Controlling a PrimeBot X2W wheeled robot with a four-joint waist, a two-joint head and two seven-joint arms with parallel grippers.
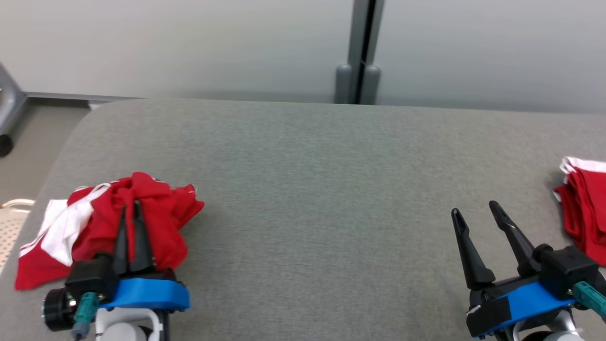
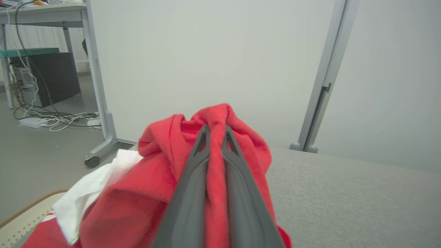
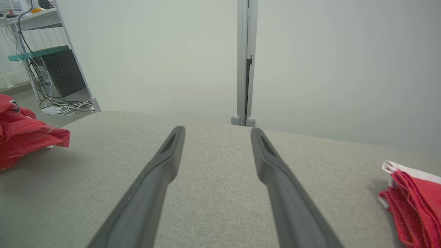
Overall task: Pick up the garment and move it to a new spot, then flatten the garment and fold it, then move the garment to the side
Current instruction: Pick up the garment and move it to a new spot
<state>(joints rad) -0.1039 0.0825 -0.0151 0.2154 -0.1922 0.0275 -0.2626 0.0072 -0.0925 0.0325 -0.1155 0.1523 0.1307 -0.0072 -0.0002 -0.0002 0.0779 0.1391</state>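
Note:
A crumpled red and white garment (image 1: pixel 156 213) lies in a heap at the near left of the grey padded table (image 1: pixel 312 189). My left gripper (image 1: pixel 131 204) is shut on a bunched red fold at the top of the heap; in the left wrist view that fold of the garment (image 2: pixel 215 151) runs between the two dark fingers (image 2: pixel 187 193). The same heap's red edge (image 3: pixel 31 137) shows at the left of the right wrist view. My right gripper (image 1: pixel 475 209) stands open over bare table at the near right, nothing between its fingers (image 3: pixel 162 162).
A folded stack of red and white clothes (image 1: pixel 584 208) lies at the table's right edge, also in the right wrist view (image 3: pixel 413 196). A pale partition wall with a grey post (image 1: pixel 360 52) stands behind the table. Beyond the left edge are floor, a desk leg and cables (image 2: pixel 58 119).

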